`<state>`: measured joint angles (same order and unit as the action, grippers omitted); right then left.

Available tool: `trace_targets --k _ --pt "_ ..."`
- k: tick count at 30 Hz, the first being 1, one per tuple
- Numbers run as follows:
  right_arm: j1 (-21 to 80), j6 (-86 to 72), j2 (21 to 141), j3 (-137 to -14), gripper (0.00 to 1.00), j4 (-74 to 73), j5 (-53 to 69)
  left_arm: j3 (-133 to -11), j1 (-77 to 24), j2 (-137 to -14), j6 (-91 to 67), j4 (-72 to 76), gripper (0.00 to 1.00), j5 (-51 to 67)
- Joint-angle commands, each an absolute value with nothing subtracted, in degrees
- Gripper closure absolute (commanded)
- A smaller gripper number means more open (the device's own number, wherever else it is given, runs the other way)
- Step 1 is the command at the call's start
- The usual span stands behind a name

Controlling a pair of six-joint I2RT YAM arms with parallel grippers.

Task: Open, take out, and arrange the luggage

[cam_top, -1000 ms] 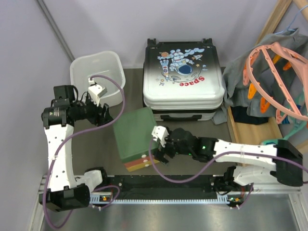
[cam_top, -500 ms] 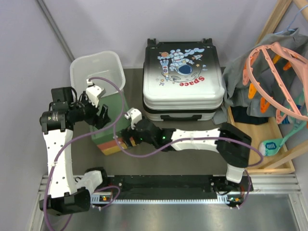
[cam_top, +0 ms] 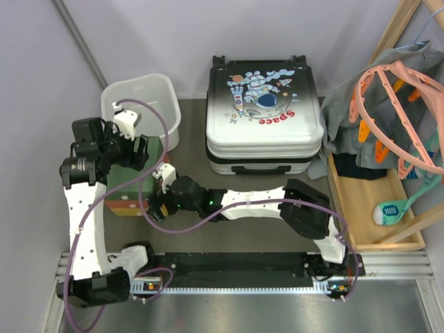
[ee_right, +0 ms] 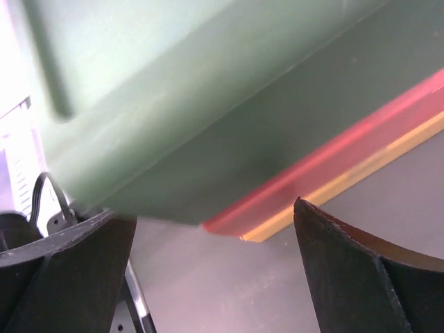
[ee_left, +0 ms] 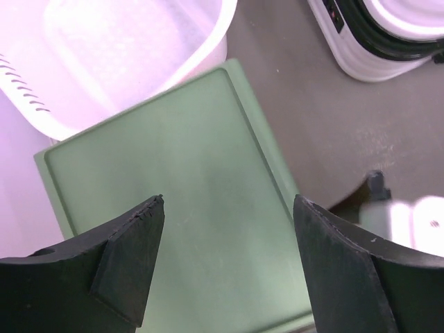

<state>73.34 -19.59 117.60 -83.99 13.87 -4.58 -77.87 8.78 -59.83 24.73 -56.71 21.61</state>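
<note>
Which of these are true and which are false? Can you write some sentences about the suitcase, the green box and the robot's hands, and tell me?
1. The luggage lies shut. True.
2. The green-topped box sits inside the white basket. False: it stands on the table, next to the basket.
3. The left gripper hangs open over the green-topped box. True.
4. The right gripper holds the luggage. False: it is open at the side of the green-topped box, away from the luggage.
</note>
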Motion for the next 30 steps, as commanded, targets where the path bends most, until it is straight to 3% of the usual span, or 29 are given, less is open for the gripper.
trace_targets --k 1,6,14,20,24,30 --pt "73.83 -15.3 109.53 -81.13 0.05 16.54 -5.18 -76.56 8.18 -62.05 21.97 -51.33 0.21 21.7" --pt "73.92 -11.52 97.58 -72.79 0.04 11.52 -7.29 -75.15 -1.8 -65.03 21.8 -50.63 0.18 19.18" --pt "73.92 -12.22 75.07 -56.97 0.03 3.44 -18.79 -70.49 -10.63 -69.52 21.44 -45.18 0.21 -2.93" --pt "73.74 -11.52 66.29 -53.27 0.01 -4.56 -29.96 -66.28 -13.09 -72.07 24.78 -40.52 0.33 -17.47" --pt "71.9 -10.81 61.53 -51.51 0.01 -5.62 -32.17 -62.59 -13.18 -72.25 28.3 -37.27 0.35 -29.31" --pt "68.12 -11.16 56.7 -48.87 0.01 -5.54 -31.47 -58.81 -12.48 -71.72 35.41 -31.91 0.34 -34.01"
